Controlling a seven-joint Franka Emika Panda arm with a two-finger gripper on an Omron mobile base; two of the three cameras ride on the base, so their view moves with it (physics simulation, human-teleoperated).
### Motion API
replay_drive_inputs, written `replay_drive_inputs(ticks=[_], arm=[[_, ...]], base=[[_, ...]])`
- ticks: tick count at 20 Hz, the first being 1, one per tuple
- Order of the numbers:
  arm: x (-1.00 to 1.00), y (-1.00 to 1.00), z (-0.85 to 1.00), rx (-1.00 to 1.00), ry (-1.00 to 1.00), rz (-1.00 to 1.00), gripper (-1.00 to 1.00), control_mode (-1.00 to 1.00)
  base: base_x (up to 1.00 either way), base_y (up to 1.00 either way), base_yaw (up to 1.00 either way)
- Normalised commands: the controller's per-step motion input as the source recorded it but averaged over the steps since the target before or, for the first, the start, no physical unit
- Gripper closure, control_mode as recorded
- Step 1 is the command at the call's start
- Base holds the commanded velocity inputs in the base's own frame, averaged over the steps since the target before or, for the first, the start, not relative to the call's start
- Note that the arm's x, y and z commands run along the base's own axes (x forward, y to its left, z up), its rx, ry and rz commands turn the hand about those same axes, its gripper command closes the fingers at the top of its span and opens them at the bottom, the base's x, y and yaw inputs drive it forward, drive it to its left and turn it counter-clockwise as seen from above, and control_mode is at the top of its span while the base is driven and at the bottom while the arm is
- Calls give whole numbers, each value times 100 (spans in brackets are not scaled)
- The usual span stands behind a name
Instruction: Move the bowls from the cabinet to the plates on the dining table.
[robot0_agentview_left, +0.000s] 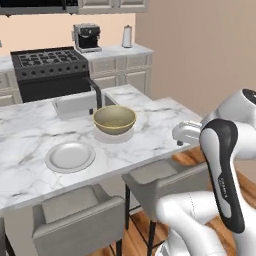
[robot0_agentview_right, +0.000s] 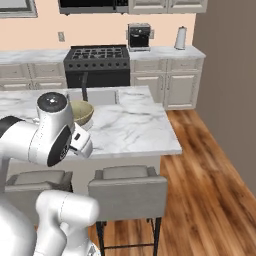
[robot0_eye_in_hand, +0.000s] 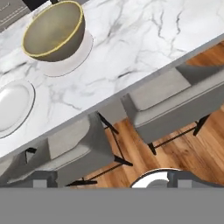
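One bowl (robot0_agentview_left: 114, 119) (robot0_agentview_right: 81, 111) (robot0_eye_in_hand: 53, 31), pale olive inside, sits upright on a plate (robot0_agentview_left: 112, 136) (robot0_eye_in_hand: 74, 59) on the marble dining table (robot0_agentview_left: 150, 130) (robot0_agentview_right: 130, 125) (robot0_eye_in_hand: 131, 39), just in front of the sink. A second plate (robot0_agentview_left: 70, 156) (robot0_eye_in_hand: 13, 105) lies bare to its left. My gripper (robot0_agentview_left: 181, 141) (robot0_eye_in_hand: 114, 180) hovers off the table's front edge, above the stools, to the right of the bowl. It is open, with nothing between its fingers. The lower edges of shut wall cabinet doors (robot0_agentview_right: 167, 5) show above the back counter.
Two grey stools (robot0_agentview_left: 75, 212) (robot0_agentview_left: 160, 177) stand under the table's front edge. The inset sink (robot0_agentview_left: 75, 105) and dark faucet (robot0_agentview_left: 97, 92) lie behind the bowl. A black range (robot0_agentview_left: 50, 70), a coffee machine (robot0_agentview_left: 87, 37) and a paper roll (robot0_agentview_left: 127, 36) line the back counter. Wood floor opens to the right.
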Motion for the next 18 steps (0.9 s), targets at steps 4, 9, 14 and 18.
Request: replay_drive_inputs(ticks=[4, 9, 14, 18], arm=[[0, 0, 0, 0, 0, 0, -100, 100], [0, 0, 0, 0, 0, 0, -100, 100], [0, 0, 0, 0, 0, 0, -100, 100], [0, 0, 0, 0, 0, 0, -100, 100]], base=[[-66, 75, 6], [-73, 77, 5], [-72, 74, 5], [-65, 82, 6]])
